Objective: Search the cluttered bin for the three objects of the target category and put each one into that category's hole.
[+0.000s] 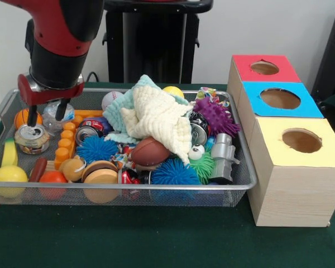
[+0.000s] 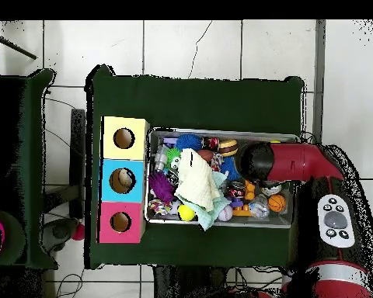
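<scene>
Front view shows the bin (image 1: 248,181) sitting on the green bench (image 1: 156,240), packed to the rim with toys and cans. Just beside the bin's right end stands the pale wooden box (image 1: 293,195), and the hole (image 1: 280,99) in its blue panel lies in the middle of the three, between the red-panelled hole (image 1: 264,67) farther back and the yellow-panelled hole (image 1: 302,140) nearest me. Inside the bin, a cream cloth (image 1: 156,120) is heaped over the centre on top of a pale green cloth (image 1: 121,106). A brown toy football (image 1: 149,151) lies just in front of the cream cloth, with a blue spiky ball (image 1: 175,173) nearer the bin's front rim and a purple spiky ball (image 1: 216,116) toward the box. At the bin's left end an opened drink can (image 1: 32,138) stands upright, with a small orange basketball (image 1: 23,117) behind it. The claw (image 1: 46,114) hangs over that left end, just above the can, its two dark fingers (image 1: 31,115) spread apart and holding nothing. The red arm (image 1: 61,28) comes down from above.
</scene>
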